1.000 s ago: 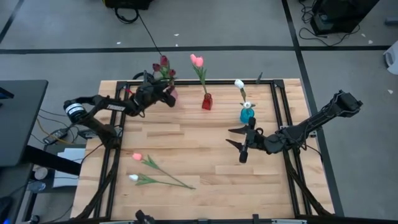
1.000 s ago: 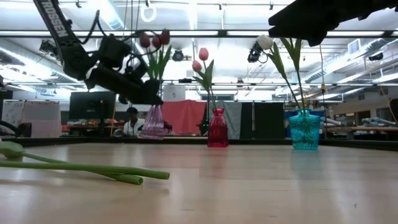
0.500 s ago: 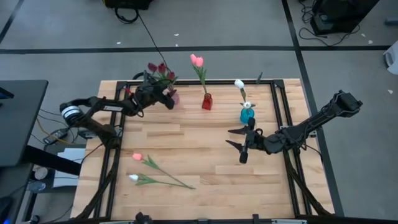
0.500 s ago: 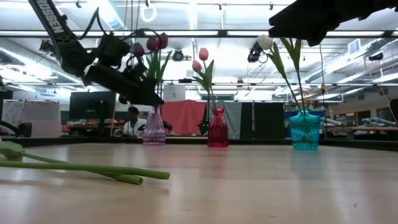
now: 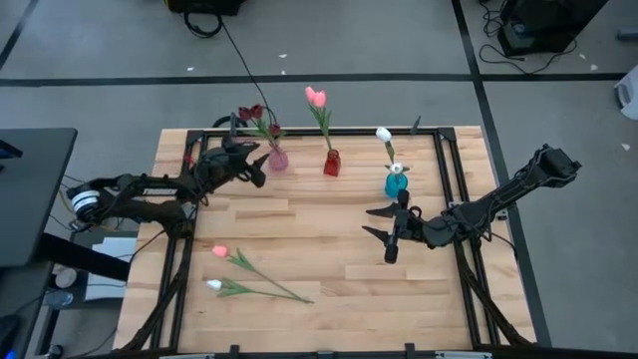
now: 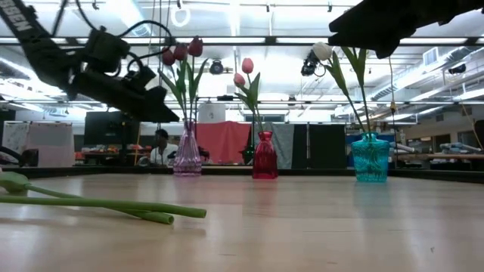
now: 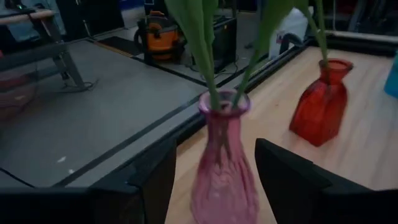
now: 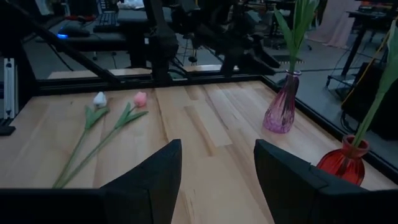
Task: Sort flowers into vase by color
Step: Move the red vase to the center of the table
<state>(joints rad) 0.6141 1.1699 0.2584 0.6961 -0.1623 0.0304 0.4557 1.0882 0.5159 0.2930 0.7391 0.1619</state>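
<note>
I've got the left gripper (image 5: 257,166) moving just beside the pink vase (image 5: 278,159) at the table's (image 5: 329,269) far edge, fingers spread wide and empty; in the left wrist view the vase (image 7: 222,167) sits between the two dark fingers (image 7: 292,180), untouched. The vase is translucent ribbed glass, narrow neck, bulbous base. It holds the dark maroon tulips (image 5: 254,114), thin green stems, heads up above the rim; in the low view I count three heads (image 6: 181,52).

Next along is a red vase (image 5: 331,163), squat, smooth glass, with pink tulips (image 5: 315,97). Further right is a teal vase (image 5: 396,184), textured glass, with a white tulip (image 5: 384,134) on a long stem.

My right gripper (image 5: 382,226) hangs over the table's right-middle, near the teal vase, jaws wide apart and empty.

Two loose flowers lie flat on the pale wood planks near the front left: a pink-headed tulip (image 5: 220,250) and a white-headed tulip (image 5: 213,285), long stems with leaves angling toward the table's middle and ending close together. The right wrist view shows both lying side by side, white head (image 8: 99,98) and pink head (image 8: 140,99).

The table is butcher-block wood with a black metal frame (image 5: 442,170).
</note>
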